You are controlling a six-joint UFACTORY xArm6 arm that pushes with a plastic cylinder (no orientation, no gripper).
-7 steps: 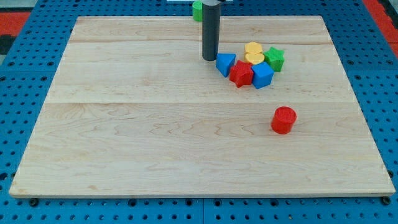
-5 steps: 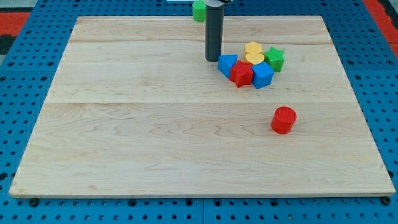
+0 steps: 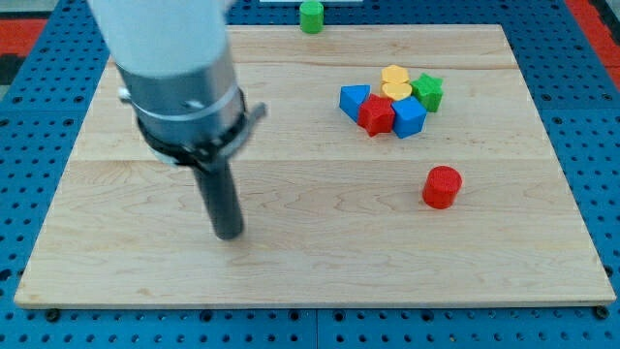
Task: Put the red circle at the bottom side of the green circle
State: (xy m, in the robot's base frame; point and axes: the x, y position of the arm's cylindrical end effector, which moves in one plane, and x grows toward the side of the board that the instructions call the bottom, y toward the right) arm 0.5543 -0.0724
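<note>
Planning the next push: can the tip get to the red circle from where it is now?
Probably yes. My tip sits far toward the view's left of the red circle, with only bare board between them; the block cluster lies nearer the view's top, off that line.

My tip [image 3: 229, 234] has left its earlier position at the 9 o'clock side of the blue triangle [image 3: 354, 99], where it stood just beside the block cluster. It now rests on the surface [image 3: 310, 271] toward 7 o'clock from that cluster, well apart from all blocks. The arm's grey body [image 3: 174, 78] now shows at the view's upper left.
</note>
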